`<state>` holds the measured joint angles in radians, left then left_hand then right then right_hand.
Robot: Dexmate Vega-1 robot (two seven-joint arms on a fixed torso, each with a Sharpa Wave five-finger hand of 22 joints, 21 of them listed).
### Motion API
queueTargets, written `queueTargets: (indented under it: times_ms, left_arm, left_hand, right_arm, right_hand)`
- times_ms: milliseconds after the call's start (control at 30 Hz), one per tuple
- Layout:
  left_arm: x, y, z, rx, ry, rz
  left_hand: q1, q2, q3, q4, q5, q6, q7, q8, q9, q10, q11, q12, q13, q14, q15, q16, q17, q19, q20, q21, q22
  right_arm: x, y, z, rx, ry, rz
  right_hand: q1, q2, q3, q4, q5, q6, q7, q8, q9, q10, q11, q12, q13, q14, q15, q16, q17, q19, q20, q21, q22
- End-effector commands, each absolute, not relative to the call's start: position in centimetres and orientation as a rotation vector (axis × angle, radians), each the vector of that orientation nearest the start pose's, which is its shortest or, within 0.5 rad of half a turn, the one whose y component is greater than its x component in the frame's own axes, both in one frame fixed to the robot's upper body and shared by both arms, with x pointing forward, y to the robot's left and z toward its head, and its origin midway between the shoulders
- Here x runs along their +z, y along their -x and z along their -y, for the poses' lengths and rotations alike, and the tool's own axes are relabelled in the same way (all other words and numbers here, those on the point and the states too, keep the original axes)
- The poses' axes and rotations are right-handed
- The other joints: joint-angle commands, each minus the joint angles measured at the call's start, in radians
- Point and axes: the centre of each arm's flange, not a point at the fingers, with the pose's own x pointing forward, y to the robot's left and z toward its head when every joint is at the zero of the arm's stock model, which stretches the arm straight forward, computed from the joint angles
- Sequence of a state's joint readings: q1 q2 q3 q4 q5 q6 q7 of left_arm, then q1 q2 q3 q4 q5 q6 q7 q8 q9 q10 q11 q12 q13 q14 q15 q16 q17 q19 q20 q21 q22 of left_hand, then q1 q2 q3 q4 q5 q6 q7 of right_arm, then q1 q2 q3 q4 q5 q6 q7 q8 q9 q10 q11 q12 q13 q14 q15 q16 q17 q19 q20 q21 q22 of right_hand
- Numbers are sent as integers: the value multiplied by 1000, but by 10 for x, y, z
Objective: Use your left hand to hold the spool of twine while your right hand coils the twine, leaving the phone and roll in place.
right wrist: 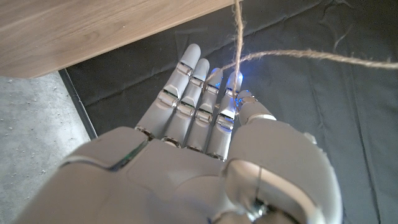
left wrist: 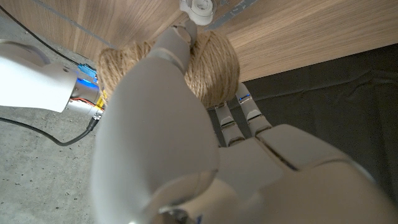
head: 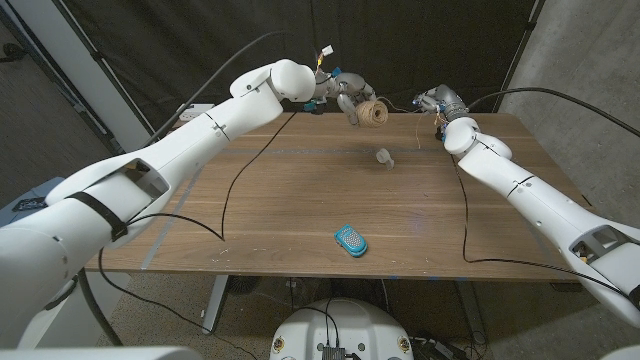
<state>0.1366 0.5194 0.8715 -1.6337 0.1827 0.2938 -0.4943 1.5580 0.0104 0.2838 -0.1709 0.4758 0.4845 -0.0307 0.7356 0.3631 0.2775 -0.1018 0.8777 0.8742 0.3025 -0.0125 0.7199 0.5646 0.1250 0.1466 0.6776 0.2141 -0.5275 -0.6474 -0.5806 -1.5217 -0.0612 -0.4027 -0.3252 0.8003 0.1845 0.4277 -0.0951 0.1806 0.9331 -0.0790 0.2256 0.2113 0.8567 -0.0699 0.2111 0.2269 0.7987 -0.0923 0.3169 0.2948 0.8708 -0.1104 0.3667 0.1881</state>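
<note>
Left robot hand (head: 345, 100) is raised over the far edge of the worktop (head: 300, 200), just left of centre, fingers wrapped around the spool of twine (head: 373, 113). In the left wrist view the spool (left wrist: 205, 62) is a fat, rounded ball of rough tan fibre wound in tight ridged turns, clamped between the thumb (left wrist: 177, 46) on one side and the fingers (left wrist: 249, 112) on the other. The hand shell is smooth, matte pale grey plastic.

Right robot hand (head: 438, 102) is raised near the far right edge of the worktop, to the right of the spool and apart from it. In the right wrist view this hand (right wrist: 205, 124) has its fingers (right wrist: 186, 93) straight and lying close side by side. A strand of twine (right wrist: 298, 56), thin, hairy and tan, crosses at the fingertips and bends there into two runs; whether it is pinched or only draped over them I cannot tell.

Worktop is a rectangular wooden slab with a warm brown, straight grain. A small pale roll (head: 384, 157) sits on it just near of the spool, toward centre. The phone (head: 351, 240), a flat oblong with rounded corners in a bright blue case, lies nearer, close to the near edge at centre. Thin black cables (head: 228, 190) trail across the wood on both sides.
</note>
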Motion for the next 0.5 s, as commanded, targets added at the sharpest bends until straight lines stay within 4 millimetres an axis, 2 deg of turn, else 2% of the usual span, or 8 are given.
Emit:
queueTargets:
  times_ms: [33, 100, 133, 500]
  left_arm:
    - [214, -582, -46, -488, -1299, 638]
    - [215, -581, -45, -484, -1295, 644]
    - [215, -581, -45, -482, -1292, 644]
    - [221, -581, -42, -444, -1272, 655]
  left_hand:
    - [-33, 112, 9, 10, 7, 119, 99, 37, 51, 137, 94, 20, 14, 58, 12, 318, 35, -2, 10, 6, 0]
    - [-34, 112, 9, 11, 7, 119, 102, 38, 52, 139, 95, 20, 13, 58, 11, 318, 35, -2, 10, 7, 0]
    - [-34, 112, 9, 11, 8, 120, 103, 38, 52, 140, 94, 19, 11, 57, 12, 319, 36, -2, 10, 8, 0]
    - [-35, 112, 8, 10, 11, 117, 105, 37, 54, 138, 94, 21, 15, 58, 11, 321, 35, -3, 11, 11, 0]
  right_arm:
    - [110, -650, 283, -338, 818, 505]
    - [107, -650, 283, -336, 812, 497]
    - [106, -650, 283, -331, 812, 495]
    - [94, -649, 279, -307, 802, 476]
  right_hand:
    - [13, -3, -1, -3, 0, 7, 3, -3, 6, 8, -9, 0, 1, 5, -110, -1, 5, -4, -36, 7, 2]
    - [13, -3, -1, -3, 0, 8, 2, -3, 6, 7, -8, -1, 1, 6, -111, -1, 5, -4, -36, 7, 2]
    - [14, -3, -1, -3, 0, 8, -1, -3, 6, 6, 3, -1, 1, 6, -111, -2, 5, -4, -36, 8, 2]
    - [14, -3, -1, -3, 0, 8, -1, -3, 6, 7, -2, -1, 1, 6, -109, -3, 6, -7, -36, 9, 2]
